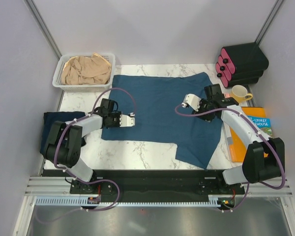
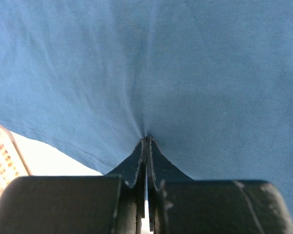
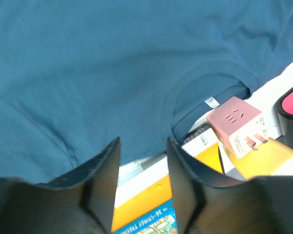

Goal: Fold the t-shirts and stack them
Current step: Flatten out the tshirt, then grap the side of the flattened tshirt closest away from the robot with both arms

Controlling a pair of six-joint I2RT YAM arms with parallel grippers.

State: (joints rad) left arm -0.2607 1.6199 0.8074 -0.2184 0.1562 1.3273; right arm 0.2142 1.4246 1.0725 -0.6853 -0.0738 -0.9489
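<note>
The teal-blue t-shirt [image 1: 157, 108] lies spread flat across the middle of the table. My left gripper [image 1: 116, 120] is shut on a pinch of its fabric just inside the left hem [image 2: 147, 137]; the shirt fills the left wrist view [image 2: 185, 73]. My right gripper [image 1: 210, 105] is open and empty above the shirt's right edge [image 3: 143, 141], next to the collar [image 3: 210, 92]. The beige-tan shirt [image 1: 86, 70] is crumpled in the white basket [image 1: 56, 78]. The dark navy shirt [image 1: 54, 120] lies at the table's left edge, partly under my left arm.
At the right stand a yellow mug [image 1: 241, 92], a pink cube [image 3: 234, 124], and a colourful book [image 1: 258, 123] on an orange folder. A black holder with pink ends [image 1: 241, 64] sits at the back right. Grey walls enclose the table.
</note>
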